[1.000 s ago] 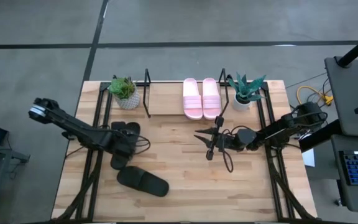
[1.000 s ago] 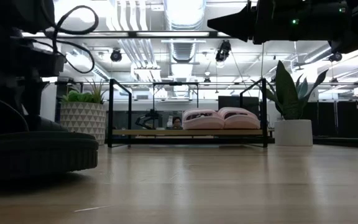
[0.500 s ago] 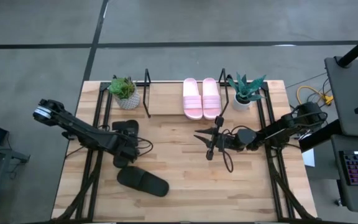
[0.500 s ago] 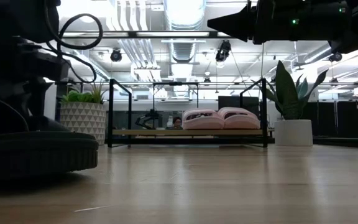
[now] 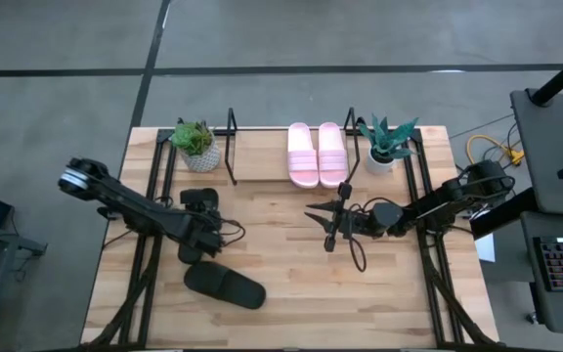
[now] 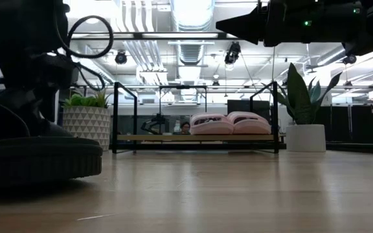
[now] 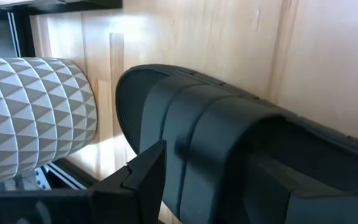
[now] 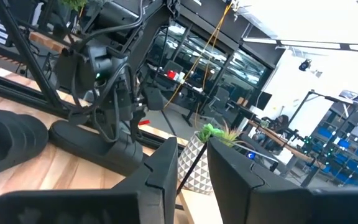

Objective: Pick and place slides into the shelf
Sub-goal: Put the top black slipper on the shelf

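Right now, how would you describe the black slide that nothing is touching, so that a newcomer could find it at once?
Start from the wooden table seen from above and go to its near left part. There a black slide lies flat and alone, just in front of the left hand. The other black slide sits at that hand, and the two pink slides already lie in the shelf.

The left gripper (image 5: pixel 201 227) hides most of one black slide (image 5: pixel 199 200)

Even overhead light; bright ceiling glare silhouettes the blurred near low-view foreground.
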You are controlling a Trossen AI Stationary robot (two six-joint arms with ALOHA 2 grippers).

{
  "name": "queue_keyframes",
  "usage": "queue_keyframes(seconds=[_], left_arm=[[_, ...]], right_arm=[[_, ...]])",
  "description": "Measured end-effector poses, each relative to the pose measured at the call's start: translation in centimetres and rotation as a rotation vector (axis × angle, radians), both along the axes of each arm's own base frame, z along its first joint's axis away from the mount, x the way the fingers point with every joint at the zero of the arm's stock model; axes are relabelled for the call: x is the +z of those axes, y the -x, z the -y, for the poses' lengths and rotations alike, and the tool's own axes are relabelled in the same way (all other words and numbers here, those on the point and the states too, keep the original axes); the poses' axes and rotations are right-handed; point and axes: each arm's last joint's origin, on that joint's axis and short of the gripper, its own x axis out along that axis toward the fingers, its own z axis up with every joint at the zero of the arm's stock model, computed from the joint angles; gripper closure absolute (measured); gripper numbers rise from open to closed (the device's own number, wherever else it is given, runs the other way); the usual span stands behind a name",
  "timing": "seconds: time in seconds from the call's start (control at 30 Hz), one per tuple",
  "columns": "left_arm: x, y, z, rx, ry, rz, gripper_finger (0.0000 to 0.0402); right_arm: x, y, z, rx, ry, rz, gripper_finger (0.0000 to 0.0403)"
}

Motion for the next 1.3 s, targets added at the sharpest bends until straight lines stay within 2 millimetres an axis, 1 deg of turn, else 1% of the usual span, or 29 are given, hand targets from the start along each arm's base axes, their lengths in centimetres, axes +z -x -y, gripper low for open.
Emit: queue_keyframes(seconds=[0.3,0.4,0.5,0.67,0.73,0.83,0.93,1.1,1.3], left_arm=[[-1.7,-0.6,0.1,0.007,-0.052,-0.087,0.0237],[-2.1,-0.8,0.1,0.015,-0.079,-0.115,0.0248],[-2.5,-0.8,0.1,0.014,-0.092,-0.137,0.0286],[-2.7,-0.9,0.1,0.015,-0.100,-0.146,0.0382],[-2.5,-0.8,0.1,0.017,-0.090,-0.136,0.0392],[-1.8,-0.7,0.1,0.020,-0.063,-0.105,0.0394],[-0.6,-0.8,0.1,0.020,-0.028,-0.047,0.0398],[2.3,-0.9,0.2,0.000,0.026,0.087,0.0400],[5.9,-1.3,0.1,-0.015,0.000,0.300,0.0400]], right_arm=[[0.0,0.0,0.0,-0.001,0.009,-0.002,0.0335],[0.0,0.0,0.0,-0.001,0.009,-0.002,0.0332],[0.0,0.0,0.0,-0.001,0.009,-0.002,0.0327],[0.0,0.0,0.0,-0.001,0.009,-0.002,0.0323],[0.0,0.0,0.0,-0.001,0.009,-0.002,0.0325],[0.0,0.0,0.0,-0.001,0.009,-0.002,0.0330],[0.0,0.0,0.0,-0.001,0.009,-0.002,0.0334],[0.0,0.0,0.0,-0.001,0.009,-0.002,0.0332],[0.0,0.0,0.0,-0.001,0.009,-0.002,0.0324]])
